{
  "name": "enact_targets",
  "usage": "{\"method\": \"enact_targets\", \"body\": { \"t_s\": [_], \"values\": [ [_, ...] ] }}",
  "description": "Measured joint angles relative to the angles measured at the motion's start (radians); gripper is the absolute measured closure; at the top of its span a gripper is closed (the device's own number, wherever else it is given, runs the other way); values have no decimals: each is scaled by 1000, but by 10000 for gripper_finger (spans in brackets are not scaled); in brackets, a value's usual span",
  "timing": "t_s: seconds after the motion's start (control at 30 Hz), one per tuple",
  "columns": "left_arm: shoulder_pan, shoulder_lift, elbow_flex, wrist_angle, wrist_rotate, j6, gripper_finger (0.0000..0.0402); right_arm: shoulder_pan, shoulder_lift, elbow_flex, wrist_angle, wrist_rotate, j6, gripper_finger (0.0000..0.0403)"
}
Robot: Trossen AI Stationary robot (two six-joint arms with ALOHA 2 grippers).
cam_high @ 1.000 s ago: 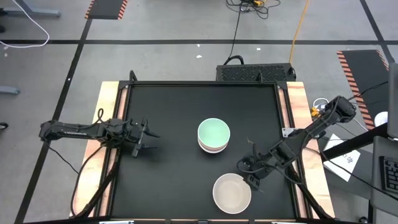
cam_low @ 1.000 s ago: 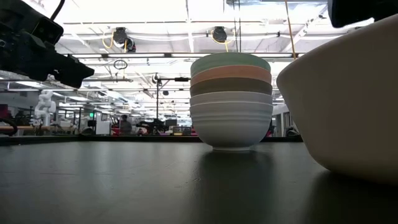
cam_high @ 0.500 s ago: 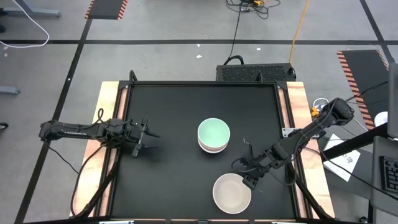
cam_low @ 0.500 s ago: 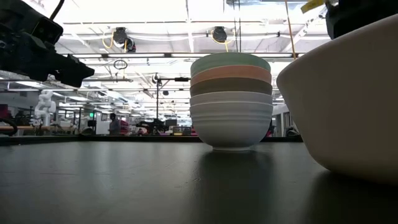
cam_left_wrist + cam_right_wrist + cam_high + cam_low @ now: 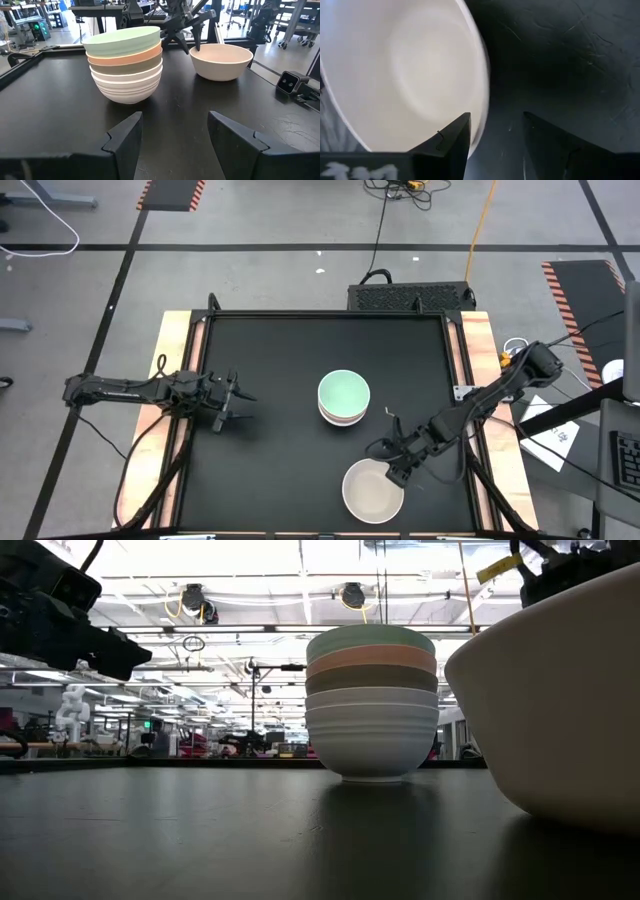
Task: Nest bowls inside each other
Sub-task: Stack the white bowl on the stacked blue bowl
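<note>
Right end effector (image 5: 390, 463) is hovering over the far rim of the cream-beige bowl (image 5: 373, 490), its fingers standing apart with one finger (image 5: 451, 142) over the bowl's inside and the other over the bare desk (image 5: 270, 380) just outside the wall; nothing is being gripped. That bowl is sitting alone at the desk's near edge, apart from the stack (image 5: 344, 398), where the mint green bowl (image 5: 370, 636) is topping the salmon-orange, grey-brown and white ones.

Risks from here, as I judge them: the rim is thin and smooth, so a shallow pinch could be letting the bowl slip or swing tilted during the lift. A tilted bowl could be catching the stack's top rim, shoving the five bowls sideways or toppling them. Closing off-centre could also be pushing the bowl towards the desk's edge.

Left end effector (image 5: 236, 402), unclenched and empty, is waiting at the desk's left side.
</note>
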Motion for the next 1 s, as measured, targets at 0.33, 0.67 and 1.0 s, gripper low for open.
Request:
{"method": "enact_targets", "body": {
  "t_s": [0.33, 0.67, 1.0],
  "values": [
    [0, 0, 0, 0, 0, 0, 176, -14, 7, 0, 19, -22, -42, 279],
    [0, 0, 0, 0, 0, 0, 176, -42, 7, 0, 23, -24, -79, 391],
    [0, 0, 0, 0, 0, 8, 176, -84, 7, 19, 11, -26, -128, 399]
  ]
}}
